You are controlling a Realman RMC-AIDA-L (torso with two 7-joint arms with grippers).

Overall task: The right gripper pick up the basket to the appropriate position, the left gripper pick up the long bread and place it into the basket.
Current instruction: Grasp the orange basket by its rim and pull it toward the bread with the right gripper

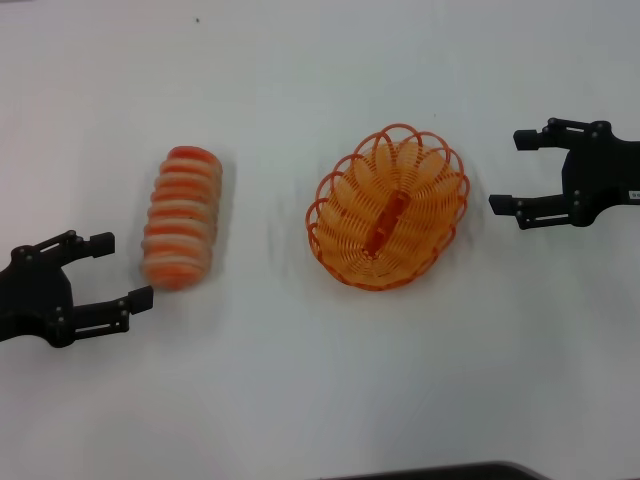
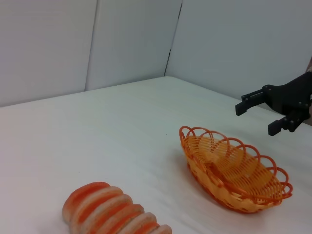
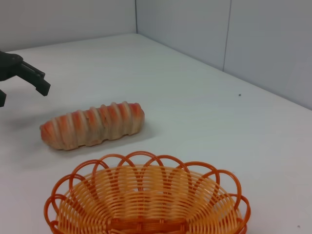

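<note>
The orange basket (image 1: 389, 205) sits empty on the white table, right of centre; it also shows in the left wrist view (image 2: 234, 169) and the right wrist view (image 3: 146, 197). The long bread (image 1: 182, 216) lies on the table left of centre, striped orange-red and tan; it also shows in the left wrist view (image 2: 114, 212) and the right wrist view (image 3: 92, 125). My left gripper (image 1: 120, 270) is open and empty, just left of the bread's near end. My right gripper (image 1: 515, 172) is open and empty, just right of the basket; the left wrist view shows it too (image 2: 256, 117).
Pale wall panels (image 2: 126, 44) stand behind the table's far edge. A dark edge (image 1: 440, 472) shows at the near side of the table. White tabletop (image 1: 300, 380) lies in front of the bread and basket.
</note>
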